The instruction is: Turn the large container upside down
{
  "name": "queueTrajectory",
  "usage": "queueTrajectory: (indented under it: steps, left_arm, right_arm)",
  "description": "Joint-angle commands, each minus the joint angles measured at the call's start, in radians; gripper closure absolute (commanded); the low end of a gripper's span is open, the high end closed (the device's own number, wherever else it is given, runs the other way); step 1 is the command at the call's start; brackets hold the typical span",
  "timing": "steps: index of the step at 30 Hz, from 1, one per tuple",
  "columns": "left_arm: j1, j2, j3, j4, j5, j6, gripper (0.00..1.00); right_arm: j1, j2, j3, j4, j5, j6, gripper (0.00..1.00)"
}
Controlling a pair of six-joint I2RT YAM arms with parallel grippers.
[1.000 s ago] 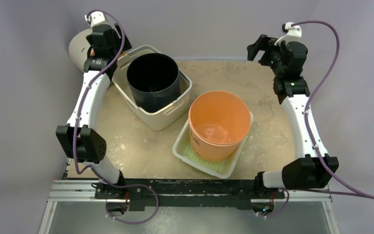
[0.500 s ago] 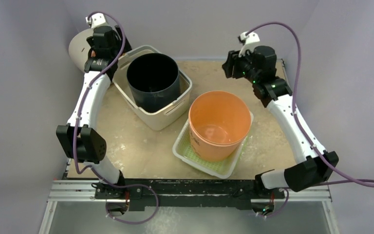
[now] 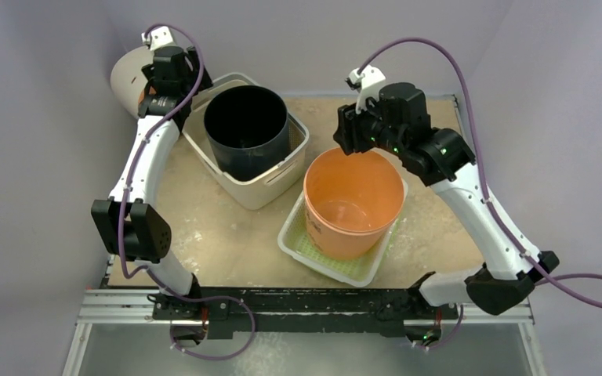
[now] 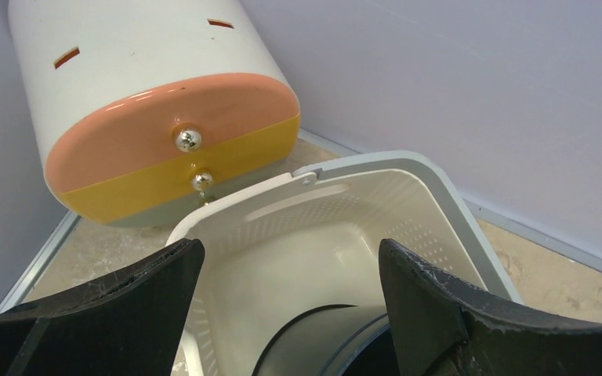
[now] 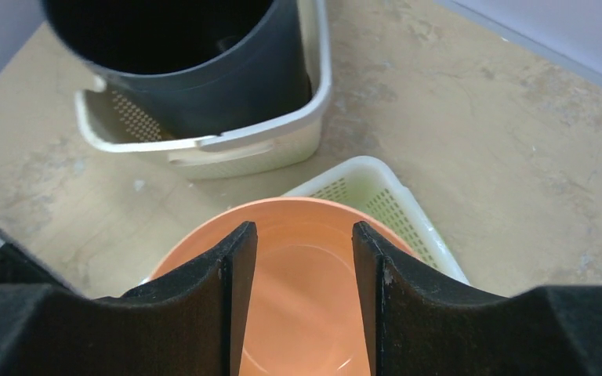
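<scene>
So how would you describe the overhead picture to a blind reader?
A cream basket holding a black bucket sits on a table, beside an orange bucket standing in a white tray. The left gripper hovers open at the basket's far corner; the right gripper hangs over the orange bucket's far rim.

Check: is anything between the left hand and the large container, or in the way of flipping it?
The cream basket stands between the open left hand and the orange bucket. A black bucket stands inside the basket, filling much of it, but would likely not hamper the flip.
</scene>
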Motion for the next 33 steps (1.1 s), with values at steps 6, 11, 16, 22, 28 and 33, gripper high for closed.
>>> queueTrajectory:
  steps: [6,11,16,22,28,33]
  left_arm:
    - [-0.004,-0.005,0.01,0.029,-0.032,-0.005,0.16]
    - [-0.004,0.004,0.0,0.031,-0.056,0.001,0.16]
    - [-0.004,0.01,-0.01,0.029,-0.076,-0.001,0.16]
    - [-0.004,0.009,-0.029,0.043,-0.068,-0.04,0.16]
    - [-0.003,0.019,-0.016,0.055,-0.069,-0.049,0.16]
    - [-0.003,0.007,-0.032,0.054,-0.07,-0.049,0.16]
  right_arm:
    - [0.248,0.089,0.135,-0.26,0.035,0.042,0.47]
    - [0.285,0.095,0.13,-0.296,-0.014,0.054,0.49]
    - [0.328,0.078,0.081,-0.295,-0.048,0.106,0.51]
    - [0.402,0.084,0.065,-0.332,-0.048,0.151,0.5]
    - [0.428,0.056,0.003,-0.372,0.023,0.238,0.48]
    - [0.428,0.038,-0.011,-0.375,0.124,0.304,0.46]
